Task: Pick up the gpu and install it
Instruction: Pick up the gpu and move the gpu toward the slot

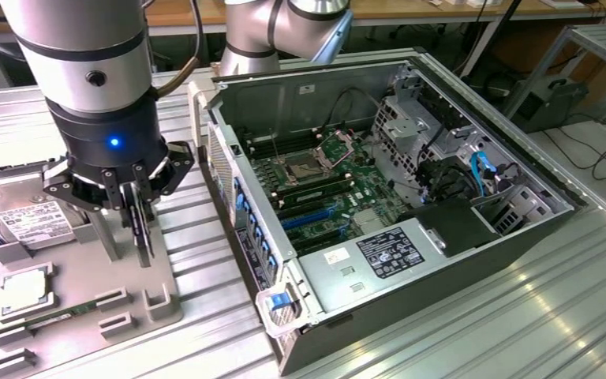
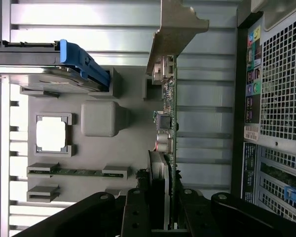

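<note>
The gpu point(image 1: 142, 233) is a thin dark card held on edge, hanging upright over the right side of the grey holder tray point(image 1: 92, 332). My gripper point(image 1: 135, 215) comes down on it from above, with its fingers shut on the card's top edge. In the wrist view the gpu point(image 2: 168, 123) runs away from the gripper point(image 2: 160, 210), and its silver bracket point(image 2: 175, 29) is at the far end. I cannot tell whether the card's lower edge still touches the tray.
The tray also carries a hard drive point(image 1: 24, 217), a processor chip point(image 1: 28, 288) and a green memory stick point(image 1: 66, 313). To the exterior view's right stands the open computer case point(image 1: 555, 197), with its motherboard point(image 1: 324, 185) exposed. Ribbed metal table point(image 1: 514, 316) lies all around.
</note>
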{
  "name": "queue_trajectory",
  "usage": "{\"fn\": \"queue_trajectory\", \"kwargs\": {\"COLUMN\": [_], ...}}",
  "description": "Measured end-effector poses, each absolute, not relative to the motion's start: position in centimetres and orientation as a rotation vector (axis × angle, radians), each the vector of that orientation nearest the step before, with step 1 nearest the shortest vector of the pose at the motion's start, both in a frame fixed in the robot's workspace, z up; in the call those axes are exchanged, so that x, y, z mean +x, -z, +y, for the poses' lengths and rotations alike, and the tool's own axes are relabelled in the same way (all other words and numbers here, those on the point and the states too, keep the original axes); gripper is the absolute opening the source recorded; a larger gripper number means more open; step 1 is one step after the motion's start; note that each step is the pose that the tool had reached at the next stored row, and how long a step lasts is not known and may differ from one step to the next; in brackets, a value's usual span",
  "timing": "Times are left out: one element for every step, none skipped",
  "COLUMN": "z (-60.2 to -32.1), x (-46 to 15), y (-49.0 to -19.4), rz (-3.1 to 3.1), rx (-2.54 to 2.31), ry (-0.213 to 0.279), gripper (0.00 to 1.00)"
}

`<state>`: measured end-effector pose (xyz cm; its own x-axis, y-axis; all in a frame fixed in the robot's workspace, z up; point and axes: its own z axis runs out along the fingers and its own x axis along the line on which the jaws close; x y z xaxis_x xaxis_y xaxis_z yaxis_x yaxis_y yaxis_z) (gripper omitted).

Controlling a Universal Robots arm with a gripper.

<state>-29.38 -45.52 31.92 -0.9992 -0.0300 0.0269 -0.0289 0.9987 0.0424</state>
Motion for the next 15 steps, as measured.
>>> {"fn": "queue_trajectory", "kwargs": {"z": [-45.5,-45.5,-45.5,-45.5,-45.5,-45.5,-45.5,-45.5,-45.5,-45.5,-45.5,-45.5,-45.5,-45.5,-45.5], "x": [-29.4,-29.4,-29.4,-29.4,-29.4,-29.4,-29.4,-29.4,-29.4,-29.4,-29.4,-29.4,-29.4,-29.4,-29.4], "y": [-31.9,-32.0,-32.0,-32.1,-32.2,-32.3,-32.4,-32.6,-32.7,-32.8,-32.9,-32.9,-33.0,-33.1,-33.2], "rz": [-3.116,-3.119,-3.121,-3.124,-3.126,-3.128,-3.129,-3.131,-3.133,-3.134,-3.135,-3.136,-3.137,-3.138,-3.139], "rx": [0.046,0.046,0.046,0.046,0.046,0.047,0.047,0.047,0.047,0.047,0.047,0.047,0.047,0.047,0.047], "ry": [0.065,0.066,0.066,0.065,0.065,0.065,0.065,0.065,0.065,0.065,0.065,0.065,0.065,0.065,0.065], "gripper": [0.28,0.28,0.28,0.28,0.28,0.28,0.28,0.28,0.28,0.28,0.28,0.28,0.28,0.28,0.28]}}
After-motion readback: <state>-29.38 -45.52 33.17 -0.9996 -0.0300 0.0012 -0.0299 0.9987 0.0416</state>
